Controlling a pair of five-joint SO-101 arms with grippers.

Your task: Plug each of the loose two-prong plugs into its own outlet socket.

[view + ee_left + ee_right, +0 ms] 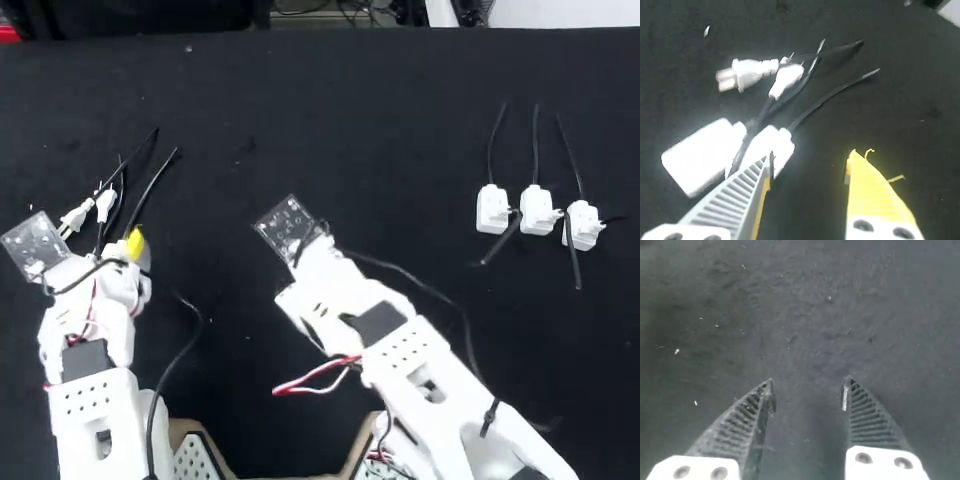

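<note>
Two white two-prong plugs (75, 218) (105, 205) with black cords lie at the table's left. In the left wrist view a plug (747, 75) points its prongs sideways with a second (785, 80) beside it. Two white outlet sockets (702, 155) (770, 145) lie closer in. My left gripper (810, 157) (100, 245) hovers open just short of them, one ribbed finger (752, 187) above the nearest socket and the yellow finger (872, 190) beside the cords. Three white outlet sockets (537, 210) sit in a row at the right. My right gripper (808, 387) (295, 232) is open over bare cloth at the table's middle.
The black cloth (330, 110) covers the whole table. Black cords (150, 185) fan out from the plugs and sockets toward the back. Short cords (533, 130) run back from each socket and two more run forward from the middle and right ones. Red and white wires (315, 378) hang off the right arm.
</note>
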